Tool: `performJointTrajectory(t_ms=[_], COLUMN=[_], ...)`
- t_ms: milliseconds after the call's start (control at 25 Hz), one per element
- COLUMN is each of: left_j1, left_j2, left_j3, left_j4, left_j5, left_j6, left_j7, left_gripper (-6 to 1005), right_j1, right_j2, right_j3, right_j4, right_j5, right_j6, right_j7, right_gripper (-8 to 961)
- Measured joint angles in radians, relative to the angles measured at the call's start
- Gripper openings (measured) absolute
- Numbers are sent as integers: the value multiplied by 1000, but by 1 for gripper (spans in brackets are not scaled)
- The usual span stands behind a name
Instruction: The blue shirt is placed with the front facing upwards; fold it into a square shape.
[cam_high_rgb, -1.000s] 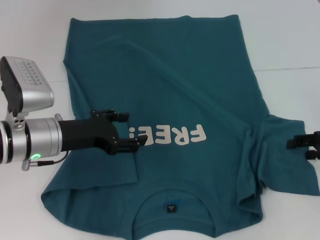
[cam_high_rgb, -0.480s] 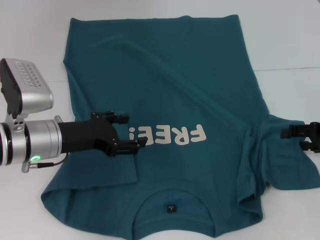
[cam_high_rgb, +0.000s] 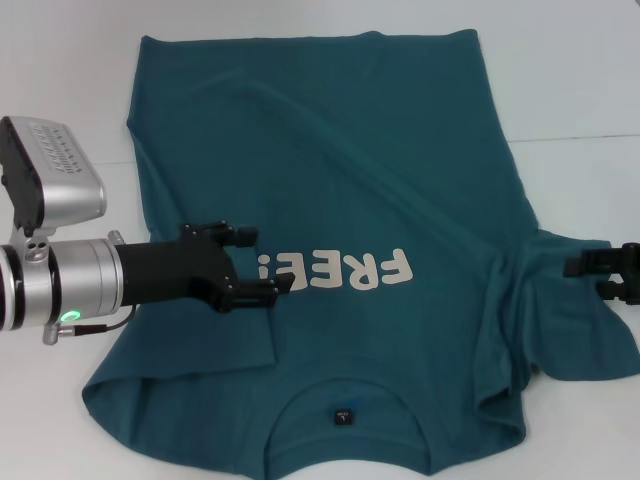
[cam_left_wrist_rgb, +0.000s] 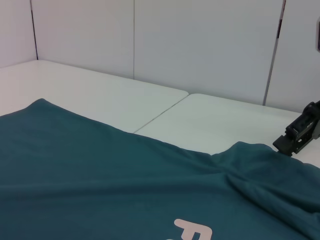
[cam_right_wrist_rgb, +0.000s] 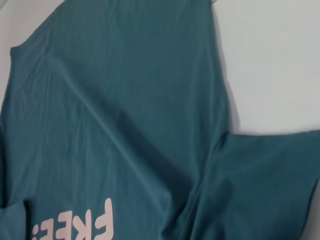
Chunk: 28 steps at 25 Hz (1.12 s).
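My spread left gripper (cam_high_rgb: 262, 268) hovers over the soft, limp blue shirt (cam_high_rgb: 380, 190); I'd pinch its sleeve edges.

The large dark teal-blue cotton T-shirt (cam_right_wrist_rgb: 115, 115) lies spread on the plain white table surface (cam_right_wrist_rgb: 272, 65), filling most of the right wrist view. Long diagonal creases cross its body. Pale block letters reading "FREE!" (cam_right_wrist_rgb: 75, 227) sit on the shirt's chest, and one short sleeve (cam_right_wrist_rgb: 265, 185) spreads sideways from the body onto the table.
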Motion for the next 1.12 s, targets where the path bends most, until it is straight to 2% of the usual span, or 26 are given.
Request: performJointTrajectory(t_ms=[80,320,720,960,1120], left_j1=[0,1,2,-4,-8], left_j2=[1,0,-2,0,1], left_j3=[0,0,-1,-6,-11], left_j4=[0,-3,-10,-11,-11], left_j5=[-2,-6,-6,-6,-6], left_j6=[0,-3,-4,-5,-5], left_j7=[0,0,0,-4,-5], left_gripper=[839,839,839,839,839], right_j1=[0,1,-1,10,21], right_j2=[-2,-5,-3,-2,-11], right_j3=[-1,-12,-16,-18,-14], right_j4=[-1,-4,-36,-56,-57], right_j5=[0,-7,-9,-8,-19], right_j6=[-5,-6,-16,-29,-25], right_j7=[-4,-59,-81,-77,-73], right_gripper=[771,544,328,98,19])
